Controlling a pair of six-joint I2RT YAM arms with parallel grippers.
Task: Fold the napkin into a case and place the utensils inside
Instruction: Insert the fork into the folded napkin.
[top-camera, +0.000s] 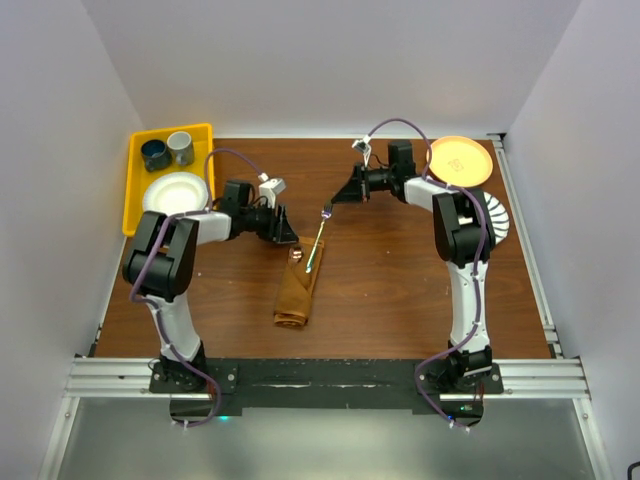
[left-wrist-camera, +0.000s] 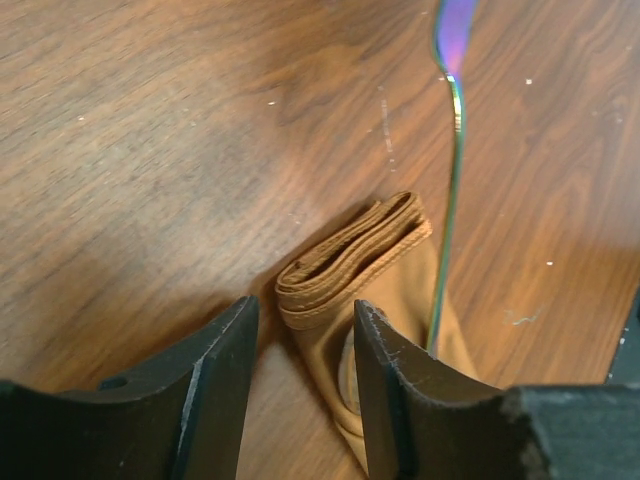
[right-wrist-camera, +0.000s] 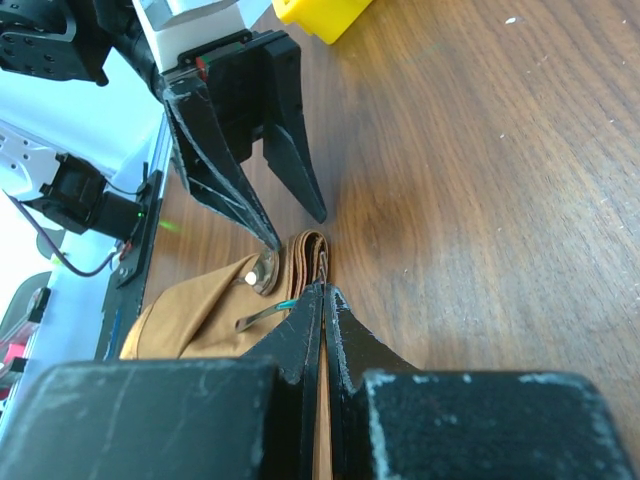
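Note:
The rust-brown napkin, folded into a narrow case (top-camera: 296, 292), lies mid-table, with its layered end in the left wrist view (left-wrist-camera: 350, 255) and the right wrist view (right-wrist-camera: 312, 255). My left gripper (top-camera: 288, 236) is open at that end, and one fingertip (right-wrist-camera: 270, 243) rests by a silvery spoon bowl (right-wrist-camera: 262, 272) on the cloth. My right gripper (top-camera: 330, 207) is shut on a thin iridescent green utensil (top-camera: 317, 240). The utensil slants down over the case (left-wrist-camera: 452, 170).
A yellow tray (top-camera: 137, 190) at the back left holds two cups (top-camera: 168, 150) and a white plate (top-camera: 175, 192). An orange plate (top-camera: 461, 160) and a white ribbed rack (top-camera: 497, 215) sit at the back right. The tabletop is bare brown wood (top-camera: 400, 270).

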